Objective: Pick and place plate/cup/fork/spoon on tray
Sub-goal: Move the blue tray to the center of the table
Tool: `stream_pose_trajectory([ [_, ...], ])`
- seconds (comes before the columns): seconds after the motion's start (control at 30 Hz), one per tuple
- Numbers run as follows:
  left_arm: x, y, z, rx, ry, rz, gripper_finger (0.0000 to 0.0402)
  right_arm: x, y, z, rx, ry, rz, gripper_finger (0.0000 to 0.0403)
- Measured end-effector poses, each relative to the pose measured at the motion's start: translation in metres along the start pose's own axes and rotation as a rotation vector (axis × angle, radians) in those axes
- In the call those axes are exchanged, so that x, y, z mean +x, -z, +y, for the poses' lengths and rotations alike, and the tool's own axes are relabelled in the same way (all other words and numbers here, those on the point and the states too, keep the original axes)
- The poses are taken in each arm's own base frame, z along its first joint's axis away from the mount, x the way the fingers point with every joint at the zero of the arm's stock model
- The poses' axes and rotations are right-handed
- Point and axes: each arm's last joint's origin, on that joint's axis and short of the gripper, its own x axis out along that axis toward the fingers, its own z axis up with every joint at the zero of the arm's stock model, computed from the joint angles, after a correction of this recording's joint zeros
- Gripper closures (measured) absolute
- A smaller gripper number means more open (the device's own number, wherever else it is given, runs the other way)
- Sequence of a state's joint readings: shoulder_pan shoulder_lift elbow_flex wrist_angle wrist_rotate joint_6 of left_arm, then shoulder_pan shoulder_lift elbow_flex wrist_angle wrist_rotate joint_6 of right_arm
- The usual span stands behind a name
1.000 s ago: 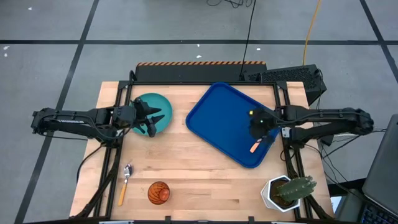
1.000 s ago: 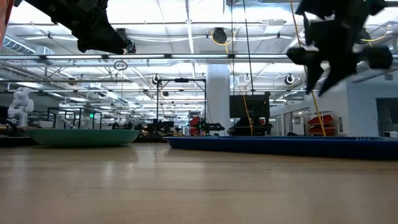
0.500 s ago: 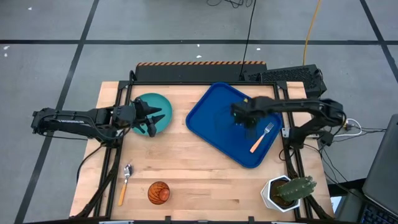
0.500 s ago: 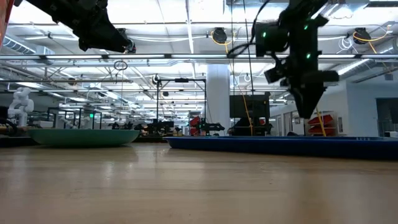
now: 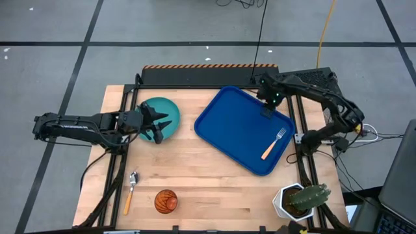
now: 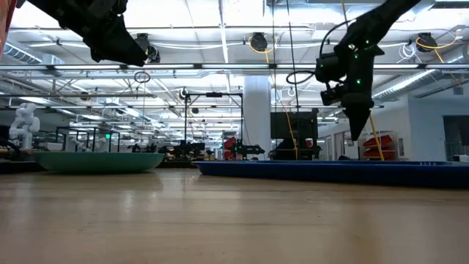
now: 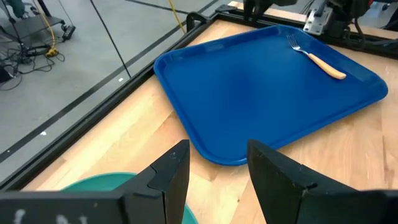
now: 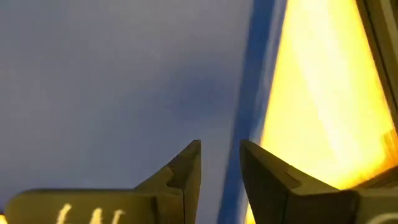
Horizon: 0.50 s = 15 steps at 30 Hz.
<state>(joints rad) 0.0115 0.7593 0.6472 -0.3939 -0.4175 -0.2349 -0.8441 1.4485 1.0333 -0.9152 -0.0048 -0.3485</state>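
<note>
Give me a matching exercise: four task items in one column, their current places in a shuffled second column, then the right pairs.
Items:
1. fork
2. spoon
3. cup
4. plate

Places:
A. under the left gripper
B. on the bare table, beside the cup
C. lying in the tray
D. near the table's front edge, standing between the spoon and the cactus pot

Pairs: 1-C, 2-B, 3-D, 4-A

High view looks straight down; low view looks level across; both share the tray.
</note>
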Motion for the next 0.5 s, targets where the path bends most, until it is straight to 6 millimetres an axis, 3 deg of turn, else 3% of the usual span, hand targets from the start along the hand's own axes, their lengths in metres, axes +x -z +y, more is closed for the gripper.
stream_pose_trajectory([
  [0.27,0.0,0.0,0.0,0.005,0.0,0.0,0.0238,0.021,-0.002,-0.013,0.007,-0.027,0.057,0.03],
  [0.5,0.0,0.0,0.0,0.005,0.0,0.0,0.0238,0.021,-0.003,-0.013,0.018,-0.011,0.059,0.03],
])
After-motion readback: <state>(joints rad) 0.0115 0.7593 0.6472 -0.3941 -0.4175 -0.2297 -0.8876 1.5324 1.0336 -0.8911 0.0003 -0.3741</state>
